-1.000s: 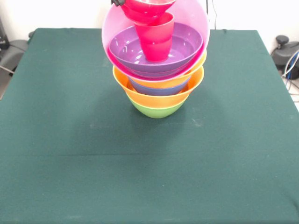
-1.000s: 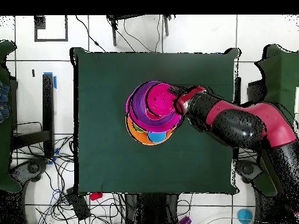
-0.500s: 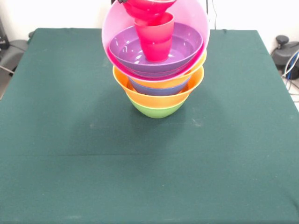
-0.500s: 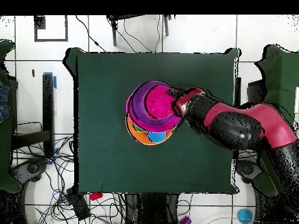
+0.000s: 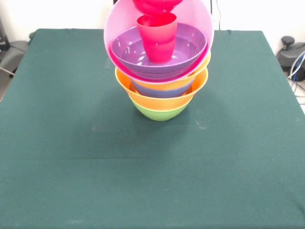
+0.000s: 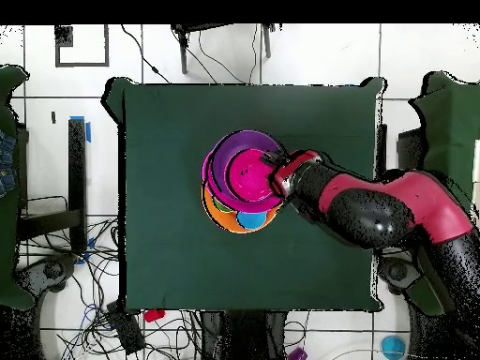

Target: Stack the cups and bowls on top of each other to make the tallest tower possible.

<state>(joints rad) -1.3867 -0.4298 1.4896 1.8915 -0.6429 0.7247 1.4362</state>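
The tower stands at the table's far middle: a green bowl (image 5: pixel 159 113) as base, an orange bowl (image 5: pixel 164 99), a blue bowl (image 5: pixel 162 91), a second orange rim (image 5: pixel 193 78), then a tilted pink bowl (image 5: pixel 196 21) holding the purple bowl (image 5: pixel 138 55). A red cup (image 5: pixel 157 37) stands upright in the purple bowl. Just above the cup hangs the small red bowl (image 5: pixel 155 5), cut by the top edge. From overhead this red bowl (image 6: pixel 246 175) covers the tower's (image 6: pixel 225 211) centre, with my gripper (image 6: pixel 278 175) shut on its right rim.
The green-clothed table (image 5: pixel 71 167) spreads around the tower. In the overhead view my arm (image 6: pixel 375 211) reaches in from the right, across the table's right edge. Cables and floor clutter (image 6: pixel 141 323) lie beyond the table.
In the overhead view the small red bowl and my gripper shifted left and slightly down, to over the tower's centre. In the front view the bowl rose and the dark gripper part left the top edge.
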